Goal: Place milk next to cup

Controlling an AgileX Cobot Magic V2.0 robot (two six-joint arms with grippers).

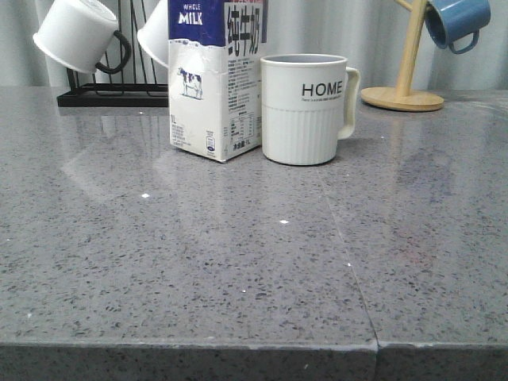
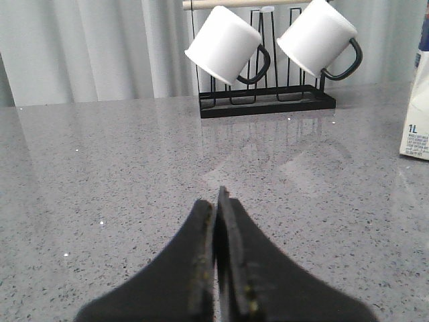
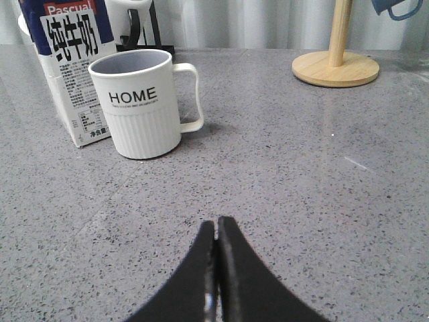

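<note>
The milk carton (image 1: 214, 87) stands upright on the grey table, touching or nearly touching the left side of the white ribbed "HOME" cup (image 1: 304, 111), whose handle points right. Both also show in the right wrist view, milk (image 3: 70, 74) and cup (image 3: 139, 104). A sliver of the milk (image 2: 417, 121) shows at the edge of the left wrist view. My left gripper (image 2: 216, 201) is shut and empty, well up over bare table. My right gripper (image 3: 217, 228) is shut and empty, well short of the cup. Neither gripper shows in the front view.
A black rack (image 1: 111, 94) with plain white mugs (image 1: 75, 33) stands behind the milk at back left; it also shows in the left wrist view (image 2: 268, 100). A wooden mug tree (image 1: 405, 87) with a blue mug (image 1: 456, 20) stands at back right.
</note>
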